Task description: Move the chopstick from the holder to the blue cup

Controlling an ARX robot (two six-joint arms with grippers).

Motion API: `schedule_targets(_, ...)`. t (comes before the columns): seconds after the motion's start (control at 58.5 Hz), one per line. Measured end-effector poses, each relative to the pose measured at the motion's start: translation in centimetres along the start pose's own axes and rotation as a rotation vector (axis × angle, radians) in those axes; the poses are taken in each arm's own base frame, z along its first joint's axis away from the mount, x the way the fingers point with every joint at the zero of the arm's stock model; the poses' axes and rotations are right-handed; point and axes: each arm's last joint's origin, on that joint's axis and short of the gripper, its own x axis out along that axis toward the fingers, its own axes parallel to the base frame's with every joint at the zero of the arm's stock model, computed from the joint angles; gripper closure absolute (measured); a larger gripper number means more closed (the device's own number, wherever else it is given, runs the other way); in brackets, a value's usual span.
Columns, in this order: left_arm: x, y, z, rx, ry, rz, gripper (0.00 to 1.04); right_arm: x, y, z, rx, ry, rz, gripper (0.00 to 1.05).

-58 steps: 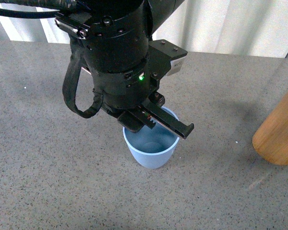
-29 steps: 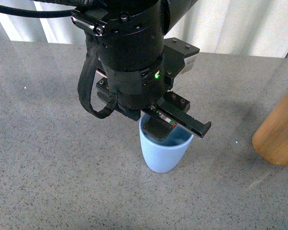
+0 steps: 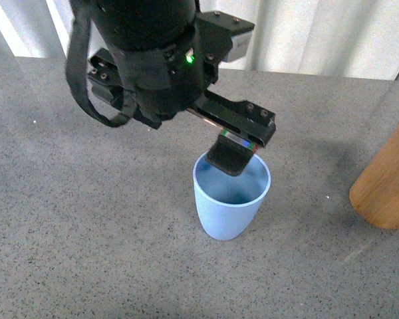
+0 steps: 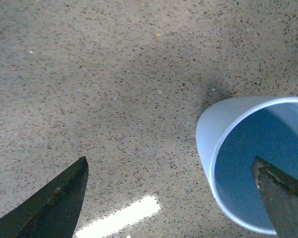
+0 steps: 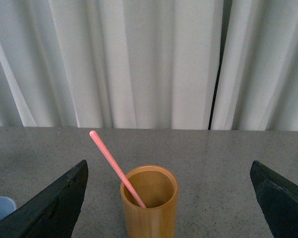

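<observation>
Ahead, chopstick (image 5: 114, 166) leans in holder (image 5: 149, 218), well beyond the spread right jaws.

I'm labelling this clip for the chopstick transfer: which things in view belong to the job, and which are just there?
Belongs to the job: chopstick, leaning in the holder; blue cup; left gripper, open over the cup's rim; right gripper, open, facing the holder.
Just there: speckled grey table; white curtain.
</observation>
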Motion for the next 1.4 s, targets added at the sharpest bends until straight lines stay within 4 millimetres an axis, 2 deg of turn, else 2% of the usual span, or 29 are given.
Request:
schedule_targets(0.154,-2.8,2.6,-0.6,-0.060,-0.056,0.024,0.07,0.0,0.0,0.0,0.000,0.000,0.000,0.10)
schedule_targets(0.325,-6.6,7.0,-2.4,-0.190,-0.217,0.090,0.07,0.0,0.0,0.0,0.000,0.000,0.000,0.10)
schedule_targets(0.462,-9.7,11.6,-5.8,-0.403,-0.465,0.298,0.07,0.0,0.0,0.0,0.000,0.000,0.000,0.10)
schedule_targets(0.53,-11.7,13.8,-9.0,-0.547,-0.628,0.462,0.07,0.0,0.0,0.0,0.000,0.000,0.000,0.10)
schedule_targets(0.632,-12.3,14.4,-10.6,-0.607,-0.688,0.526,0.07,0.0,0.0,0.0,0.000,0.000,0.000,0.10)
schedule_targets(0.957,-11.5,14.0,-10.7,-0.585,-0.699,0.479,0.08,0.0,0.0,0.0,0.000,0.000,0.000,0.10)
schedule_targets(1.009,-11.0,13.9,-11.8,-0.492,-0.914,0.406,0.23,0.0,0.0,0.0,0.000,0.000,0.000,0.10)
schedule_targets(1.094,-10.6,12.5,-14.5,-0.444,-1.060,0.430,0.44,0.0,0.0,0.0,0.000,0.000,0.000,0.10)
schedule_targets(1.162,-10.8,11.5,-16.1,-0.434,-1.089,0.439,0.60,0.0,0.0,0.0,0.000,0.000,0.000,0.10)
schedule_targets(1.299,-10.2,10.3,-18.2,-0.427,-1.073,0.434,0.83,0.0,0.0,0.0,0.000,0.000,0.000,0.10)
schedule_targets(1.368,-9.9,9.5,-19.4,-0.429,-1.066,0.433,0.99,0.0,0.0,0.0,0.000,0.000,0.000,0.10)
schedule_targets(1.402,-9.9,9.2,-20.0,-0.428,-1.067,0.436,1.01,0.0,0.0,0.0,0.000,0.000,0.000,0.10)
